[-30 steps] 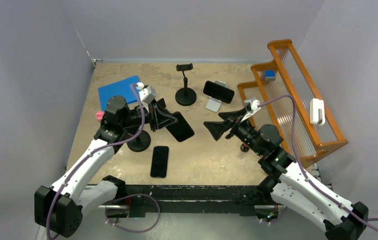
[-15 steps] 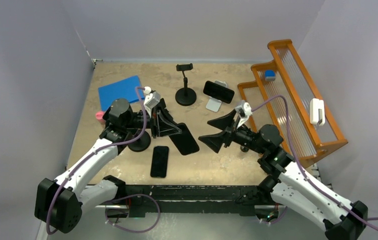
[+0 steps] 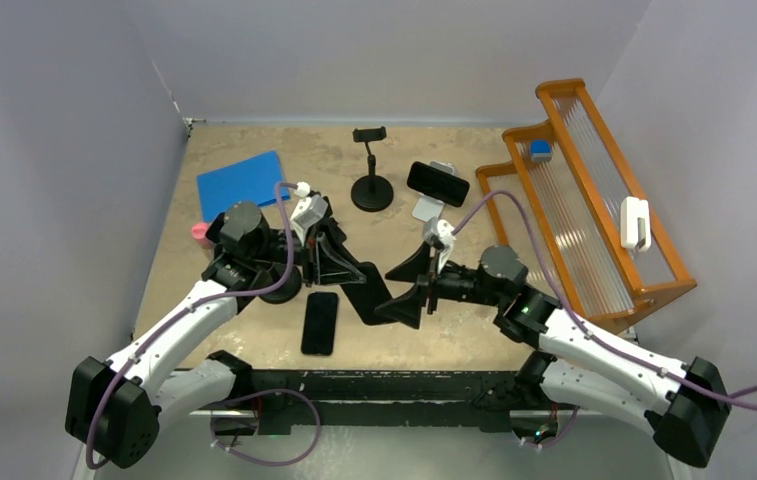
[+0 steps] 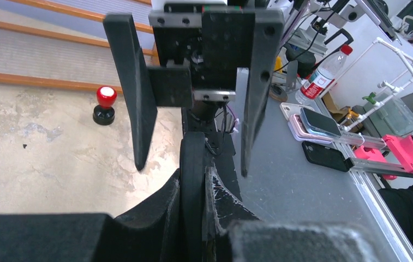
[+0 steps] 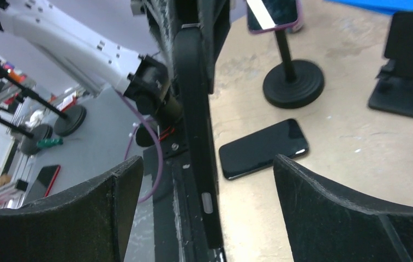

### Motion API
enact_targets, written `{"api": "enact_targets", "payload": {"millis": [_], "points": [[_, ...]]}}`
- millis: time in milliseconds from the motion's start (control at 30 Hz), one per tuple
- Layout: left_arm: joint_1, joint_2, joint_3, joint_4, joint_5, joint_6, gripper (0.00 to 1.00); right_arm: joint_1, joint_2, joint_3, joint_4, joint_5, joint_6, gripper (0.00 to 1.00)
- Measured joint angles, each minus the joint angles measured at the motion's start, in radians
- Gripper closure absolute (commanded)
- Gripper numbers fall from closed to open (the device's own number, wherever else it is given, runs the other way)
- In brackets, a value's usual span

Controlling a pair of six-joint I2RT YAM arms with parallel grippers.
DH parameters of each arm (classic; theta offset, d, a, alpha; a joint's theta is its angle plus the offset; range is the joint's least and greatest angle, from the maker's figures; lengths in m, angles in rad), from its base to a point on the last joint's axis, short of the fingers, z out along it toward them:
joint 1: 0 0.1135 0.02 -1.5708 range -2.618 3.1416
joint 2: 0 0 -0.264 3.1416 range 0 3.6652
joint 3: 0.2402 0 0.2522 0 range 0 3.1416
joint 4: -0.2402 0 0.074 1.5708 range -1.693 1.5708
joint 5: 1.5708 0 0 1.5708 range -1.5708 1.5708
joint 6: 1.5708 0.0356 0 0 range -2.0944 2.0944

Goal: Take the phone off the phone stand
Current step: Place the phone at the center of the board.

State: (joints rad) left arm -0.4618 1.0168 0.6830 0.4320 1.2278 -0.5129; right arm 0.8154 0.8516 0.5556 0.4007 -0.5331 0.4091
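Note:
A black phone (image 3: 366, 300) hangs in the air above the table's near middle, clear of every stand, with my left gripper (image 3: 347, 270) shut on it. Seen from the left wrist, the phone (image 4: 193, 164) stands edge-on between the left gripper's (image 4: 193, 183) pads. My right gripper (image 3: 402, 290) is open, one finger on each side of the phone's free end without touching it. From the right wrist, the phone's edge (image 5: 197, 136) runs down between the wide-apart fingers (image 5: 346, 213) of the right gripper (image 5: 205, 164). A black phone stand (image 3: 279, 287) with a round base sits under my left arm.
A second black phone (image 3: 319, 322) lies flat near the front edge. A tall clamp stand (image 3: 372, 188) and a grey stand holding a phone (image 3: 438, 183) are at the back. A blue mat (image 3: 242, 180) lies back left, an orange rack (image 3: 594, 210) at the right.
My left gripper carried the phone toward the near edge and right. My right arm swung left until its open fingers straddled the phone's free end, and its jaws narrowed slightly.

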Motion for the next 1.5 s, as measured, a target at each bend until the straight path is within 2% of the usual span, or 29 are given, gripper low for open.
{"api": "enact_targets", "payload": {"millis": [200,567,900,1200,1500], "points": [[-0.010,-0.003,-0.010,0.000,0.002,0.000,1.00,0.107,0.071,0.007,-0.021,0.072,-0.034,0.15],[-0.025,-0.023,-0.010,-0.003,0.008,0.013,1.00,0.109,0.076,0.007,0.035,0.148,-0.032,0.27],[-0.030,-0.023,-0.010,-0.003,0.022,0.019,1.00,0.109,0.069,0.001,0.102,0.148,-0.021,0.39],[-0.031,-0.023,-0.011,-0.003,0.023,0.019,1.00,0.109,0.071,-0.006,0.122,0.131,-0.012,0.40],[-0.032,-0.023,-0.011,-0.003,0.023,0.019,1.00,0.116,0.080,-0.008,0.121,0.120,-0.008,0.62]]}}
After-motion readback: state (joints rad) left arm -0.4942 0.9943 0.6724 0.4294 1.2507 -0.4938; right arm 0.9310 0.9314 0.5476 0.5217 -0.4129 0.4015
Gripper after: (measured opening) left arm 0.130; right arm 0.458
